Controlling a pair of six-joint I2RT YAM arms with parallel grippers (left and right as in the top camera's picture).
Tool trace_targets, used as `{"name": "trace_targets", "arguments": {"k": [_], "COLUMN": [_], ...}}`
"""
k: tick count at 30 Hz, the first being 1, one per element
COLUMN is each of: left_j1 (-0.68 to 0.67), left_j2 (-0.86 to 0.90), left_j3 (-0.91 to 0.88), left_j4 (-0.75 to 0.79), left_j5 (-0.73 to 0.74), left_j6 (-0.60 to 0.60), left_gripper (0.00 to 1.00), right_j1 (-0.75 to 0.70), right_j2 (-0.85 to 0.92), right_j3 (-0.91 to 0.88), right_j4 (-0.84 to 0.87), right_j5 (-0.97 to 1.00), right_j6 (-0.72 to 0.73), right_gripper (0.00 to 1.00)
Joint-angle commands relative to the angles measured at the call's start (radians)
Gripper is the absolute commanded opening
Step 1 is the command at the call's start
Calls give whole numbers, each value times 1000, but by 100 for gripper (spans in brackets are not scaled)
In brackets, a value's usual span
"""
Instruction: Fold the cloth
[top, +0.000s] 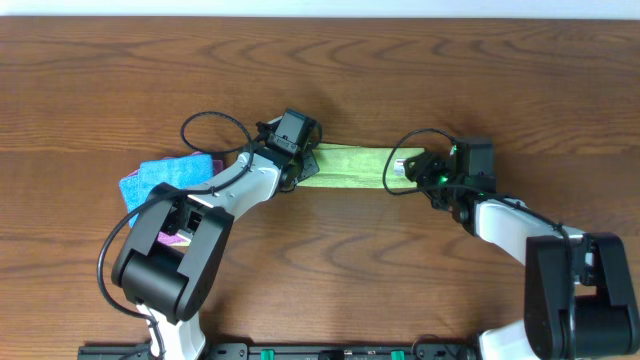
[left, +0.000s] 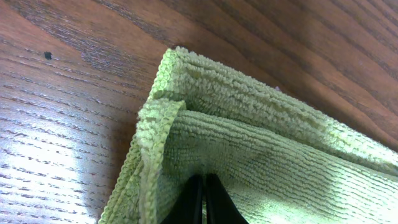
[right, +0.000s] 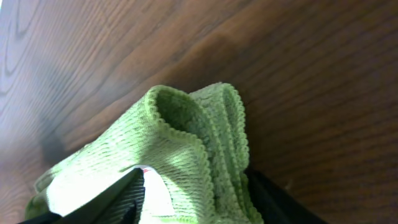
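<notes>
On the tabletop beside the blue cloth (top: 168, 173), the cloth (top: 350, 165) lies as a strip running hand to hand; the left hand (top: 305, 165) pinches its nearer end, the right hand (top: 402, 168) straddles the far end, jaws apart, grip unclear

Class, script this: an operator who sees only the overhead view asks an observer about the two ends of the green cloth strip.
Operator: Is the left tool open where it meets the cloth?
Observer: No. The left wrist view shows its fingers pressed together, tips against the cloth.
Operator: And the end at the right tool?
Observer: The right wrist view shows that end bunched between the tool's spread fingers, with a white label showing. I can't tell whether they grip it.
</notes>
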Motion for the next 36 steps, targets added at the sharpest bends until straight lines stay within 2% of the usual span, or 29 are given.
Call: {"name": "trace_targets", "arguments": {"k": [1,2,3,4,13,25,30,36], "left_j1": [1,1,1,1,1,1,1,0], "left_j2": [37,37,37,37,37,37,37,37], "left_j3": [9,9,9,9,9,8,9,9], "left_j4": [-8,-8,-8,-8,-14,-62,-76,-97], "left_j5": [4,4,4,4,-2,-34,-27,-24], "left_j6": [19,19,19,23,46,90,90,90], "left_gripper": [6,6,6,6,6,6,6,6], "right_j1": [22,22,22,22,22,22,36,66], "right_j2": [107,115,133,151,144,-180,-269,-296], "right_j3": [-71,-71,-71,-71,-70,-70,-70,-64], "right_j4": [-52,-51,-50,-48,-43,-227,-232,-224], "right_j5": [69,69,68,64,8,-3,-14,-30], "right_j6": [-2,-2,-1,-1,-36,-77,-83,-71], "right_gripper": [46,36,6,2,1,1,1,1]}}
